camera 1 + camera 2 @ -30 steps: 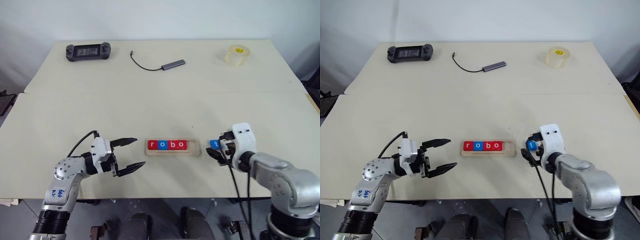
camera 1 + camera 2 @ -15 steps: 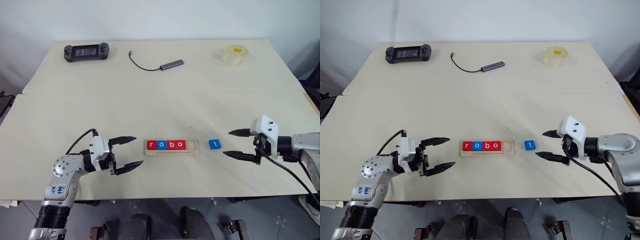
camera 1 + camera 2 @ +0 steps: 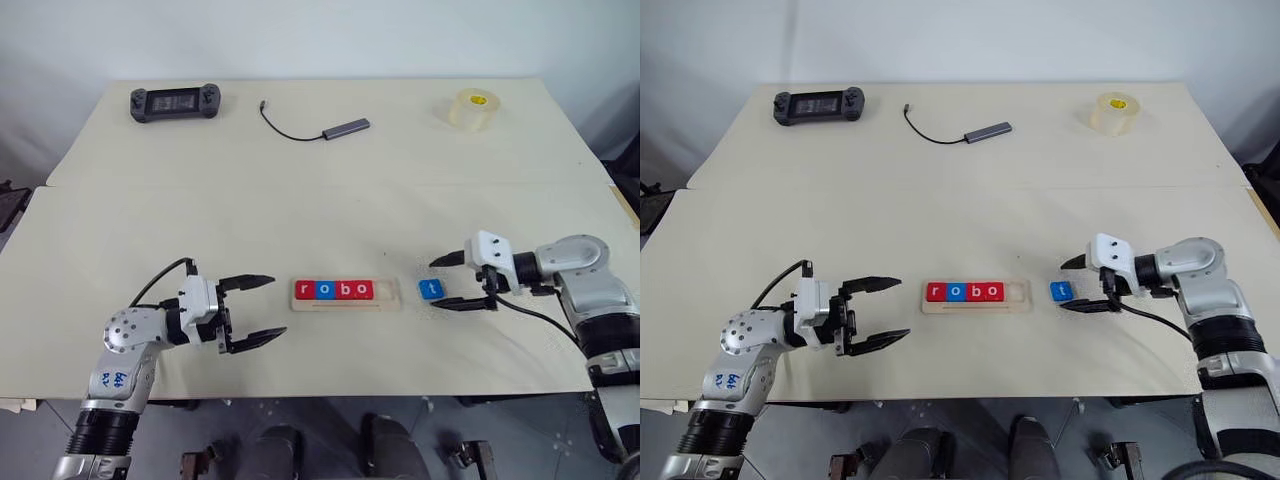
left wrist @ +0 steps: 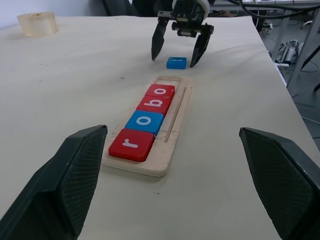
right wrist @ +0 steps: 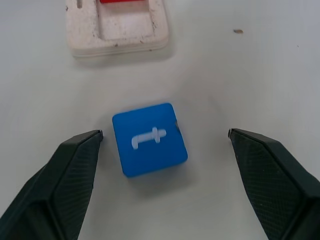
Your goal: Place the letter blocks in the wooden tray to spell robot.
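Observation:
The wooden tray (image 3: 346,303) lies near the table's front edge. In its slot sit letter blocks: red r (image 3: 305,290), blue o (image 3: 324,290), red b (image 3: 343,290) and red o (image 3: 362,290). The blue t block (image 3: 431,288) lies flat on the table just right of the tray. My right gripper (image 3: 440,284) is open and reaches in from the right. Its fingers stand on either side of the t block (image 5: 149,139) without touching it. My left gripper (image 3: 277,304) hovers open and empty left of the tray, pointing at it.
At the back of the table lie a black game controller (image 3: 175,102), a cable with a grey hub (image 3: 345,128) and a roll of tape (image 3: 473,109). A seam crosses the table at mid-depth. The tray sits close to the front edge.
My right gripper was down over the t block, then drew back to the right, leaving it on the table. It has now rolled and come back left to straddle the block. The left gripper has stayed put.

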`<state>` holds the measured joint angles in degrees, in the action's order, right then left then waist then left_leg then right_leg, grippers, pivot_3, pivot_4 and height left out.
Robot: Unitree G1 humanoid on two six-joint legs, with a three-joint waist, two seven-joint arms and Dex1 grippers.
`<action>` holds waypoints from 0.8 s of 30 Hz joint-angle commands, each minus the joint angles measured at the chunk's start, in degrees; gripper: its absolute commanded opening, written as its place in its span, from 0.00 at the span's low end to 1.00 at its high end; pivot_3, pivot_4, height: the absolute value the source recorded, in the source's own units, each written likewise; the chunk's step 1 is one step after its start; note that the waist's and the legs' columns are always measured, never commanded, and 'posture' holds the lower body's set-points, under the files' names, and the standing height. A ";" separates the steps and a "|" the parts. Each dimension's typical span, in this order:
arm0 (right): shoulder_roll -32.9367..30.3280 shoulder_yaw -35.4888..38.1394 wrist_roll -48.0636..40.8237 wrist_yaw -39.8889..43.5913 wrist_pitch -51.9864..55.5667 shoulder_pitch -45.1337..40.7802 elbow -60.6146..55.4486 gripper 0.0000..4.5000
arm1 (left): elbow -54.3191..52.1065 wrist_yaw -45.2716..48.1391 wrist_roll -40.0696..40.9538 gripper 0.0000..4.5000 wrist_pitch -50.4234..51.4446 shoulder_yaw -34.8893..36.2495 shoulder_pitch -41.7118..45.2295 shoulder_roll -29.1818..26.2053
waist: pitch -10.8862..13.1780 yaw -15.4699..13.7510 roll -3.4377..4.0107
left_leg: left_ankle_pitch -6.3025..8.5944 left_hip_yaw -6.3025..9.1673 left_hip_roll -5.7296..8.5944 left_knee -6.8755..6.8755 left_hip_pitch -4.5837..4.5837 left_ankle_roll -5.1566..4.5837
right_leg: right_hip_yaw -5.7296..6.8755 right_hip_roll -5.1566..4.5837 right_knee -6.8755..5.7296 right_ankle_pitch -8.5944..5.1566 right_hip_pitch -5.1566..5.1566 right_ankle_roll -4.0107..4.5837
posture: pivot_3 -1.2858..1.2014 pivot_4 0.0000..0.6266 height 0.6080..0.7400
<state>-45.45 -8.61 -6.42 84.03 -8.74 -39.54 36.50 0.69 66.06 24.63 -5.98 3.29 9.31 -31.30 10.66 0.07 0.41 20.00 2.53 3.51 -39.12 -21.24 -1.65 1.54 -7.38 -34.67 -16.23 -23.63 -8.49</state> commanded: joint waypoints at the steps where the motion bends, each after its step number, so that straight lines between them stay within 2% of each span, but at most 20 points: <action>1: -0.27 -0.35 0.43 2.05 0.63 -0.23 0.04 0.74 | -2.38 -0.50 0.16 1.00 -0.48 0.23 -0.71 -0.26 | 0.00 0.07 0.00 | 0.00 0.00 0.00 0.00 0.00 0.00 | 0.01 0.00 0.00 0.00 0.00 0.00 | 0.52 0.24 1.00; 6: -1.01 -0.15 0.43 3.10 0.56 -0.37 -0.24 0.34 | -3.51 -1.30 0.08 1.00 -0.28 0.28 -1.42 -0.38 | 0.00 0.10 0.01 | 0.00 0.00 -0.01 -0.02 0.01 0.00 | 0.00 0.00 -0.02 0.00 0.01 0.00 | 0.52 0.24 1.00; 7: -1.09 0.01 0.32 3.16 0.68 -0.57 -0.29 0.32 | -3.61 -1.41 0.07 1.00 -0.27 0.27 -1.48 -0.42 | 0.00 0.07 0.01 | 0.00 0.00 0.00 -0.03 0.01 0.01 | 0.00 0.00 -0.03 0.00 0.01 0.00 | 0.52 0.24 1.00; 10: -0.69 1.44 -1.37 2.61 2.11 -1.55 -1.94 0.32 | -3.91 -1.84 0.03 1.00 -0.09 0.19 -1.44 -0.42 | 0.00 0.08 0.01 | 0.00 -0.01 0.00 -0.04 0.01 0.01 | 0.00 -0.01 -0.04 0.00 0.01 0.00 | 0.52 0.24 1.00; 18: 1.38 -0.26 -6.49 2.06 18.76 -0.70 -20.29 0.32 | -6.10 -3.64 0.23 1.00 2.05 0.09 -1.12 -0.49 | 0.00 0.06 0.03 | 0.02 0.01 -0.07 -0.04 -0.01 0.06 | 0.00 -0.02 -0.05 -0.01 -0.03 0.01 | 0.52 0.24 1.00; 24: 3.91 -2.67 -3.56 -0.93 19.44 -0.36 -20.27 0.32 | -7.46 -4.63 0.32 1.00 3.13 0.03 -1.67 -0.24 | 0.01 -0.15 0.03 | 0.02 0.05 0.01 -0.04 -0.02 0.06 | 0.02 -0.03 -0.07 -0.01 -0.02 0.01 | 0.52 0.24 1.00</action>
<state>-41.43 -11.39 -10.59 83.84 11.34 -39.95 16.18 -4.19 61.81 24.57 -2.80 3.28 8.17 -31.34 10.66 -0.09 0.44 20.02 2.58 3.54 -39.16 -21.26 -1.60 1.57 -7.42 -34.75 -16.24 -23.65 -8.48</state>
